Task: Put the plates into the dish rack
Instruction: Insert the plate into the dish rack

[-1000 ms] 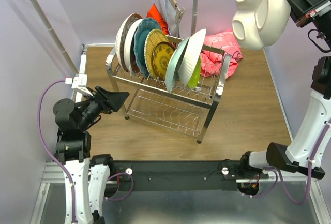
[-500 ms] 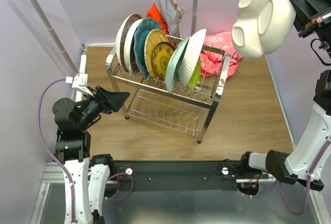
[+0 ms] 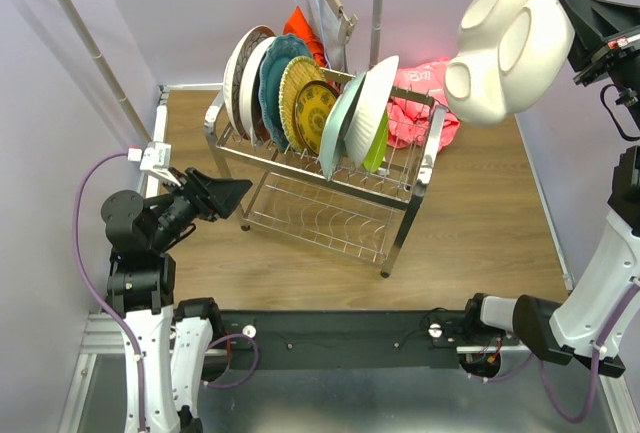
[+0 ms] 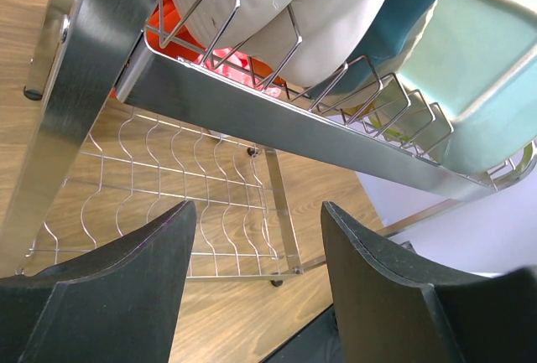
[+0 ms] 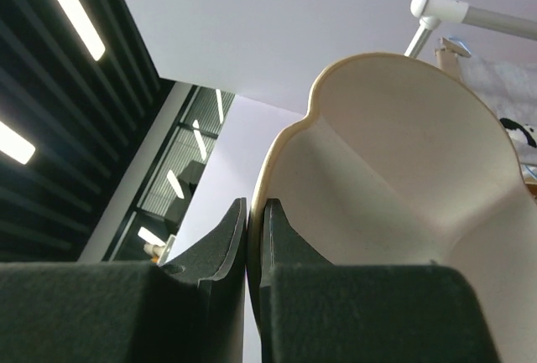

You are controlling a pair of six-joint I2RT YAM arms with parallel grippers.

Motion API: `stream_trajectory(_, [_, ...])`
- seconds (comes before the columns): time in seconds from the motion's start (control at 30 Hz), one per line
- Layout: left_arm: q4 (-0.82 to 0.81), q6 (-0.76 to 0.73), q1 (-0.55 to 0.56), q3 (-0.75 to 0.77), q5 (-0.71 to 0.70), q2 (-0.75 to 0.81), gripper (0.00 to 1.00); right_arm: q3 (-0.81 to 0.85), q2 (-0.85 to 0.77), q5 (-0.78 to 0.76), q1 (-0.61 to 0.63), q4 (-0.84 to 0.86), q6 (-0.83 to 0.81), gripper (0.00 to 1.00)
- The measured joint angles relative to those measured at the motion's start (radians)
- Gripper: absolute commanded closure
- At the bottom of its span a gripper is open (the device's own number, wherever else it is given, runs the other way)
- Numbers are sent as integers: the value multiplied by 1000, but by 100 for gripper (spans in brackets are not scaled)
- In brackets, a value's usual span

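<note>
Overhead view first: the right gripper [image 3: 574, 25] is high up at the right side, and its jaws are closed on the rim of a white divided plate [image 3: 505, 43]. The plate extends to the left of the gripper in the air, tilted, with its three compartments showing. It is above the pink cloth [image 3: 425, 103] and well apart from the dish rack [image 3: 400, 188], which stands lower and further left on the wooden table [image 3: 480, 243]. In the upper tier of the rack the other plates [image 3: 290, 93] stand on edge in a row. The left gripper [image 3: 238, 193] is low, just beside the left end of the rack and pointing at it; its jaws are apart and hold nothing.

Left wrist view: the two dark fingers [image 4: 117, 279] stand wide apart, with only air between them. Ahead and above them a steel bar of the rack frame crosses on a slant. Over this bar the lower edges of the plates sit in the wire slots: a white one more to the left, a teal and a pale aqua one to the right. Beyond the gap I see the wavy wire of the lower tier.

Right wrist view: the fingers [image 5: 214, 250] are almost together and the plate rim is pinched between them. From the fingertips the plate rises up and to the right. Past its top edge is the white pole end of a clothes rail [image 5: 436, 7].
</note>
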State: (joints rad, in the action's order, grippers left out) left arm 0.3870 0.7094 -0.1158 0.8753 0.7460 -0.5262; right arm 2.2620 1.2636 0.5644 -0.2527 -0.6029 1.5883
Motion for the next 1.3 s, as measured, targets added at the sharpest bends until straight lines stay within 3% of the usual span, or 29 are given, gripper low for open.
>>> stream_trajectory(0.57, [0,-6,0,-1,0,2,30,-11,11,-9,12,-94,55,99])
stream_trajectory(1.3, [4,-10,0,-1,-1,-8,30,-105,90,-167,324,-230,-10,99])
